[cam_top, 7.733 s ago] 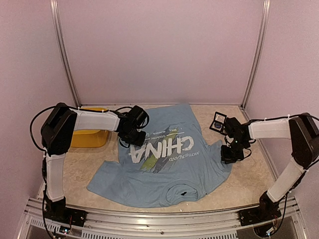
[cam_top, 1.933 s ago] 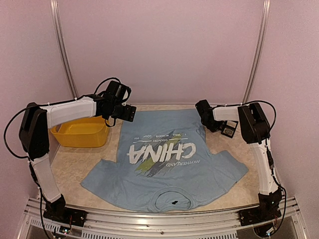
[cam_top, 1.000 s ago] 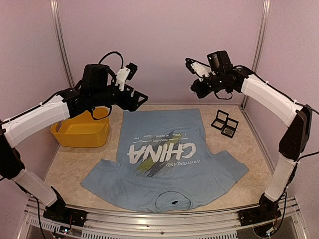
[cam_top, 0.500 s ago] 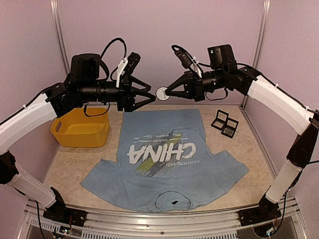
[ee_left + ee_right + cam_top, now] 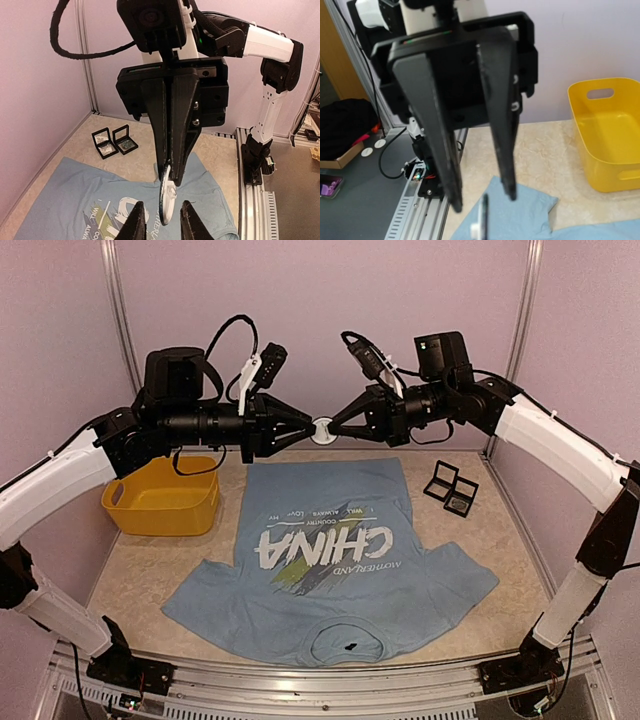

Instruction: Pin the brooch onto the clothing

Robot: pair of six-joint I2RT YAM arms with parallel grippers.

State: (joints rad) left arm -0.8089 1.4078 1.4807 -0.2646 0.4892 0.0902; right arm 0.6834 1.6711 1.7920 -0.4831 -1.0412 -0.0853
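Observation:
The light blue "CHINA" T-shirt [image 5: 330, 570] lies flat on the table, collar toward me. Both arms are raised above its far hem, tips facing each other. My right gripper [image 5: 337, 426] is shut on the brooch [image 5: 322, 430], a round white disc held on edge in the air. My left gripper [image 5: 303, 427] is open, its fingertips on either side of the disc. In the left wrist view the brooch [image 5: 166, 200] hangs from the right gripper [image 5: 169, 175], between my left fingertips [image 5: 136, 222]. In the right wrist view the brooch [image 5: 482, 220] shows edge-on below the open left gripper [image 5: 482, 200].
A yellow bin [image 5: 160, 505] stands left of the shirt, also in the right wrist view [image 5: 610, 135]. Two open black display boxes [image 5: 450, 488] lie right of the shirt, also in the left wrist view [image 5: 114, 141]. Walls and metal posts close in the back and sides.
The right arm took the brooch from beside the boxes and both arms rose. In the last half second the left gripper drew its open fingers closer together around the brooch.

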